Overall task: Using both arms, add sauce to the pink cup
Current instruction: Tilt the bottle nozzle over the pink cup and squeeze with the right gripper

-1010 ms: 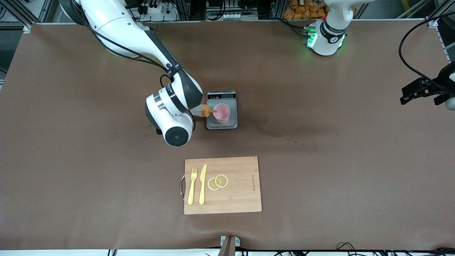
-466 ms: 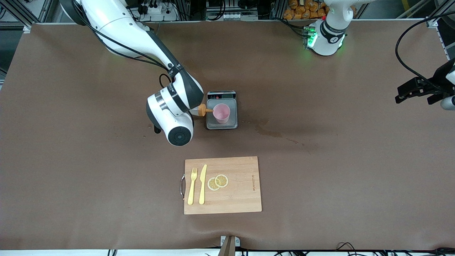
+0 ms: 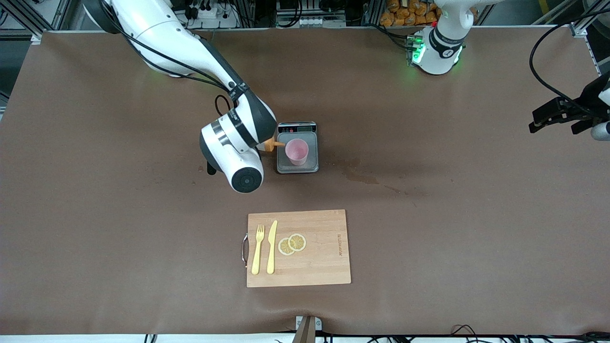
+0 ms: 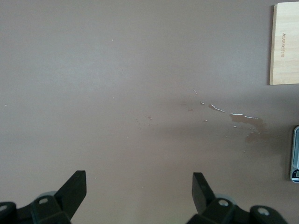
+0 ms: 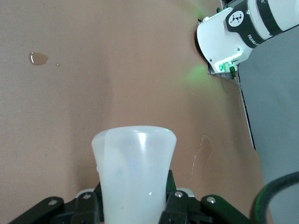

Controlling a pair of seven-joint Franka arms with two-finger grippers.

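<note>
The pink cup [image 3: 296, 151] stands upright on the grey scale [image 3: 310, 165]. My right gripper [image 5: 133, 201] is shut on the sauce bottle [image 5: 134, 168]. In the front view the arm's wrist hides its whitish body. Only the orange cap [image 3: 271, 145] shows, with the thin nozzle pointing sideways at the cup's rim, just beside it. My left gripper [image 4: 138, 186] is open and empty, up over the bare table at the left arm's end [image 3: 555, 114].
A wooden cutting board [image 3: 324, 257] lies nearer to the front camera than the scale, with a yellow fork [image 3: 258, 250], a yellow knife [image 3: 271, 247] and lemon slices [image 3: 291, 244] on it. A wet spill [image 3: 362, 177] marks the table beside the scale toward the left arm's end.
The right arm has drawn the bottle back a little, so the nozzle went from over the cup's rim to just beside it. The left gripper drifted slightly inward over the table.
</note>
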